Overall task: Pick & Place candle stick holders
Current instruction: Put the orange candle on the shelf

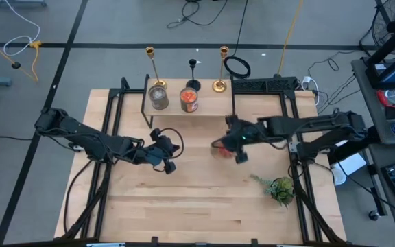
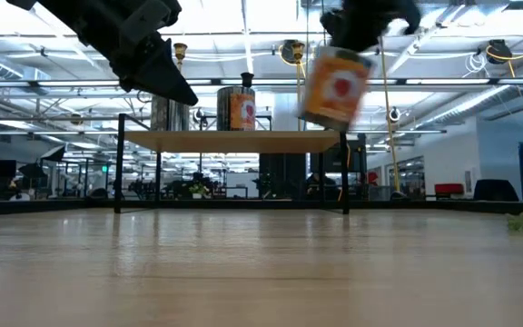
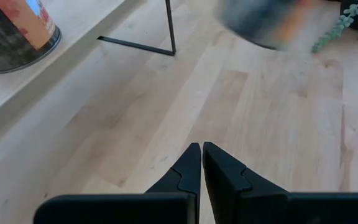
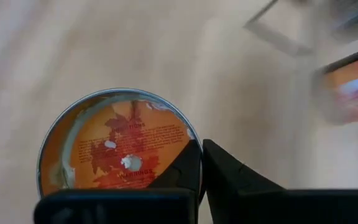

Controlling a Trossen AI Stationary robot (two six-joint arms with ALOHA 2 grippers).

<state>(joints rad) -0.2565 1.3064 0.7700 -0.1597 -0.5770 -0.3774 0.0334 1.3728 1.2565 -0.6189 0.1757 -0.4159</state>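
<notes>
The pale wooden worktop (image 1: 197, 206) is the broadest thing here, and against its far edge stands a low wooden shelf on thin black metal legs (image 1: 208, 104).

The left arm reaches in over the worktop in front of the shelf, toward the shelf's left end. The left gripper (image 1: 168, 165) hangs above the bare wood with its fingers (image 3: 188, 165) pressed together and nothing between them.

The right arm comes in from the other side. The right gripper (image 1: 241, 154) hangs just in front of the shelf's right end. Its fingers are clenched on the rim of a round metal tin with an orange label (image 4: 117, 149), and the tin hangs clear of the worktop at about the height of the shelf top.

On the shelf itself stand two more tins: a grey metal tin (image 1: 158, 98) toward its left end and an orange-labelled tin (image 1: 189, 99) near its middle.

Along the shelf's back edge stand the three candle stick holders, upright and untouched. They are a tall slim gold candle stick holder (image 1: 151, 65) behind the grey tin, a shorter black candle stick holder (image 1: 193, 74) behind the orange one, and a second tall gold candle stick holder (image 1: 222, 68) at the shelf's right end.

A small green leafy plant sprig (image 1: 280, 189) lies on the worktop, well forward of the shelf's right end.
</notes>
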